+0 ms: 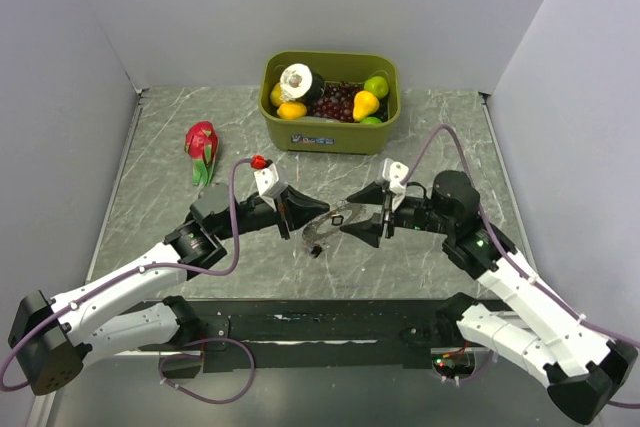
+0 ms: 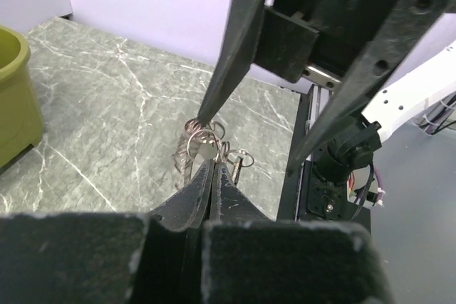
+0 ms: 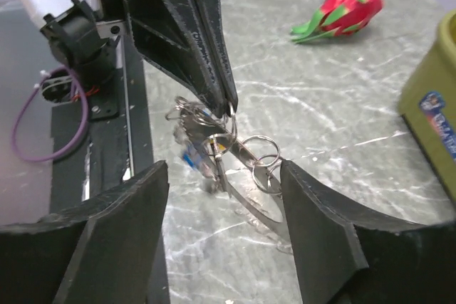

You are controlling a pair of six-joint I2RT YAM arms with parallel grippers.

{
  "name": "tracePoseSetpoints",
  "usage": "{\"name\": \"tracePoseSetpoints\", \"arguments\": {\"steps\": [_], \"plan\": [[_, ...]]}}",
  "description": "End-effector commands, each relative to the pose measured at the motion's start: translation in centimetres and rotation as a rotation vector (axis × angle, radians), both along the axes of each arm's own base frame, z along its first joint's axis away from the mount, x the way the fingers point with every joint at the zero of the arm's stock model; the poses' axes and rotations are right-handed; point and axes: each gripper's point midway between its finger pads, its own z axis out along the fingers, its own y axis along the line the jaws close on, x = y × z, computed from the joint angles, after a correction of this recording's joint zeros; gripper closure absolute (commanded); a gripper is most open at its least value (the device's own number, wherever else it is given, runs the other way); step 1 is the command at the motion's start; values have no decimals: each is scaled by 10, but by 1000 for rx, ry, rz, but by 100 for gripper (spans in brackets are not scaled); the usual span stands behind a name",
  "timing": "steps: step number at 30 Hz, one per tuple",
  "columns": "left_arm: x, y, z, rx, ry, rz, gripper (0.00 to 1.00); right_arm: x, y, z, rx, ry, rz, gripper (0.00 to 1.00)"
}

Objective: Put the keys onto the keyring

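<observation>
Between the spread jaws of the right tool [image 3: 222, 169], over the desk [image 3: 342, 97], hangs the keyring [image 3: 249, 153]. It's pinched at its top by the left tool [image 3: 229, 107], which is squeezed tight on the rim. The right tool stands wide apart and grips nothing. The keys [image 3: 191, 159] (one blue head shows, blurred) bunch on the side nearer the arm bases. The ring's long run slants down toward the opposite jaw, so the free right tool looks best placed for the threading.

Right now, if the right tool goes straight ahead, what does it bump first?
Probably the keyring and keys held by the left tool, just ahead of the open right tool.
</observation>
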Motion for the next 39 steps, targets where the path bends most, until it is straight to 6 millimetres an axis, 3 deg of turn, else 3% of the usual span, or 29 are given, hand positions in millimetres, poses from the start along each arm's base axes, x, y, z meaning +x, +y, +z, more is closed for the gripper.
{"name": "tracePoseSetpoints", "arguments": {"steps": [1,4,10,19,27,39], "plan": [[-1,3,40,-116,-77,13,99,5,-10,23,82,-77,-88,27],[0,3,39,-127,-75,19,99,3,-10,16,89,-64,-85,28],[1,3,40,-142,-71,20,99,-1,1,3,90,4,-17,42],[-1,1,40,-142,-69,3,99,6,16,4,132,43,22,60],[0,1,39,-140,-69,8,99,2,19,1,136,78,51,99],[-2,1,42,-148,-71,-2,99,2,23,-19,66,116,85,100]]}}
